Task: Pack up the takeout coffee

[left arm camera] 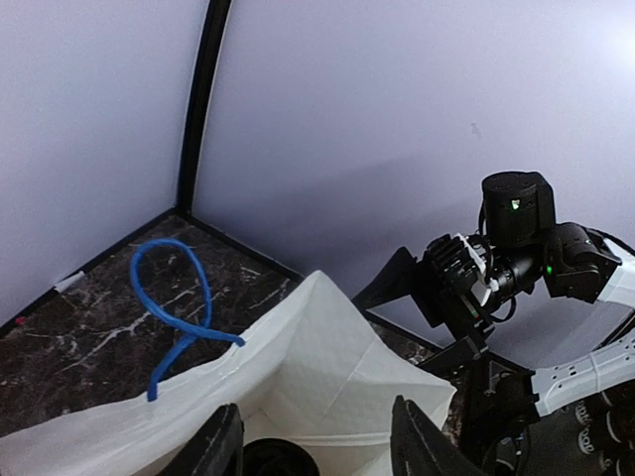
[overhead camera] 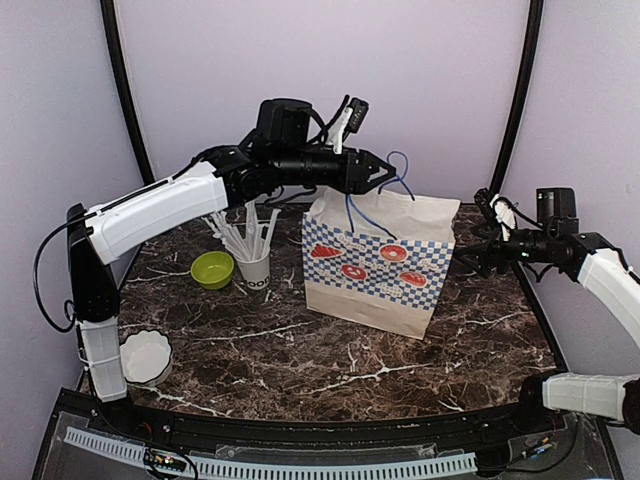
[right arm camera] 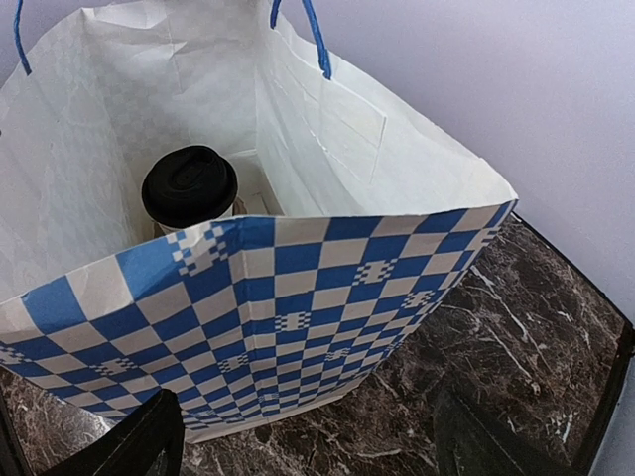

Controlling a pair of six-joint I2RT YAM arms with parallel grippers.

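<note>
One takeout coffee (right arm camera: 189, 186), a white cup with a black lid, stands upright inside the paper bag (right arm camera: 298, 297) with the blue checked band. My left gripper (overhead camera: 388, 175) hovers over the bag's open top by the blue handle (left arm camera: 174, 307). Its jaws are open, and the black lid (left arm camera: 288, 461) shows below between the fingers (left arm camera: 223, 441), untouched. My right gripper (overhead camera: 468, 257) sits just right of the bag, open and empty, with its fingers (right arm camera: 129, 446) pointing toward the bag's side.
A white lettered cup full of white straws (overhead camera: 253, 262) and a green bowl (overhead camera: 212, 268) stand left of the bag. A white fluted bowl (overhead camera: 146, 357) sits near the front left edge. Walls close in the back and the sides.
</note>
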